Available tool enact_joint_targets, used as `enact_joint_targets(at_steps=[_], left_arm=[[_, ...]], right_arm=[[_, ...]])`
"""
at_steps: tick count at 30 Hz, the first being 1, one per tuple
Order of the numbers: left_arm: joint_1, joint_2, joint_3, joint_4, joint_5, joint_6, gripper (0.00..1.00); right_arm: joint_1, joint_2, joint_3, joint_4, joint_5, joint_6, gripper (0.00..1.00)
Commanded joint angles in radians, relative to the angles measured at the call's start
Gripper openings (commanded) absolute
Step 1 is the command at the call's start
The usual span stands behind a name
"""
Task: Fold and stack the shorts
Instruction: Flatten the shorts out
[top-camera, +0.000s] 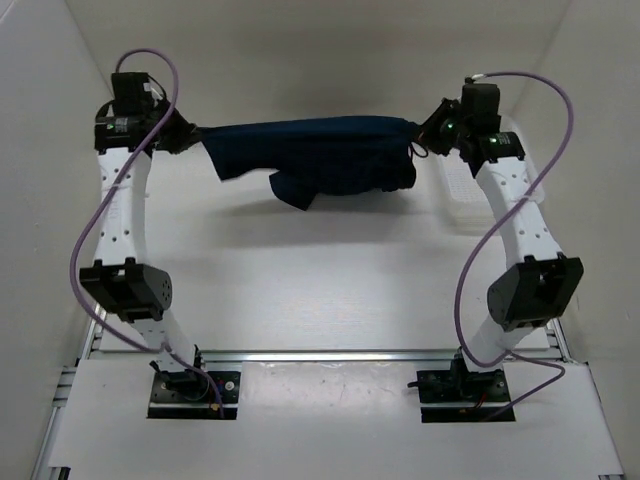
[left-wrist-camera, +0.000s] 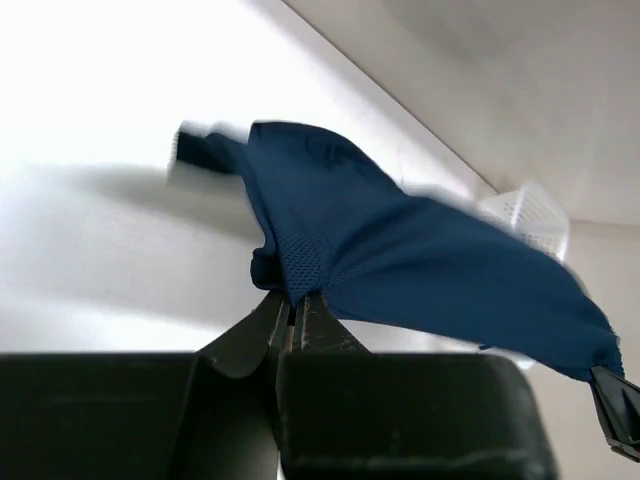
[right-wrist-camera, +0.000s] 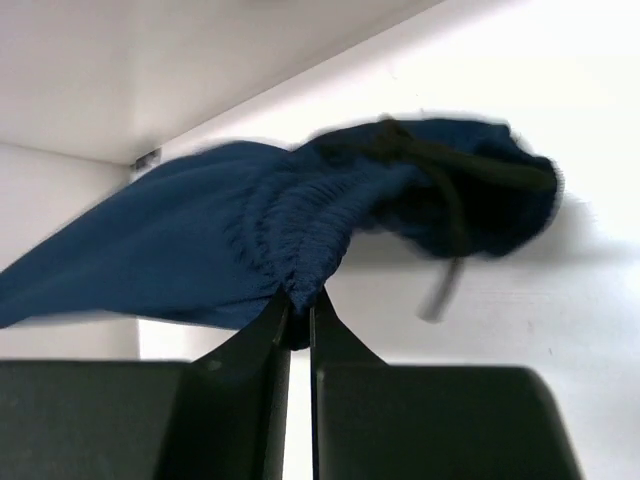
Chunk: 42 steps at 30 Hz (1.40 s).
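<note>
The shorts (top-camera: 320, 155) hang stretched between my two arms at the far side of the table (top-camera: 300, 290), held up off the surface as a dark navy band running left to right. My left gripper (left-wrist-camera: 294, 308) is clenched on one end of the cloth, its two black fingers pressed together with a pinch of the mesh fabric caught between them. My right gripper (right-wrist-camera: 300, 312) is clamped on the other end, grasping the gathered, ribbed waistband. From there the thin drawstring (right-wrist-camera: 450, 205) crosses the bunched cloth, and one end dangles loose below it. The upper edge of the shorts runs fairly straight from one gripper to the other. The lower part sags unevenly, with one flap drooping near the left end and a longer fold hanging at the middle, and the fabric bunches thickly near the right gripper. Their shadow lies on the white table beneath. A white mesh basket (top-camera: 460, 190) sits on the table under and just beside my right wrist. Plain white walls close in the back and both sides.
</note>
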Motion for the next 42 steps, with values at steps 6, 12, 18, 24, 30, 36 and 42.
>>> enact_joint_targets(at_steps=[6,12,18,24,30,36,42], left_arm=[[0.033,-0.309,-0.415,-0.036,0.029,0.029,0.10],[0.045,-0.619,-1.061,-0.005,-0.007,0.029,0.10],[0.045,-0.697,-1.190,0.016,0.027,0.009,0.91],[-0.007,-0.449,-0.838,0.016,-0.047,0.074,0.83],[-0.138,-0.116,-0.484,0.002,-0.056,0.156,0.65],[-0.260,0.237,-0.210,-0.051,-0.033,0.169,0.60],[-0.330,0.507,0.067,-0.119,-0.024,0.140,0.83]], right_arm=[[-0.007,-0.262,-0.383,-0.039,-0.009,-0.055,0.00],[0.027,-0.543,-0.895,-0.013,-0.047,-0.064,0.00],[0.036,-0.775,-1.066,-0.171,0.012,-0.073,0.69],[0.027,-0.677,-0.931,-0.197,0.138,-0.082,0.80],[0.018,-0.412,-0.723,-0.111,0.159,-0.113,0.56],[0.006,-0.117,-0.499,-0.102,0.086,-0.125,0.28],[-0.004,0.007,-0.408,-0.102,0.057,-0.144,0.35]])
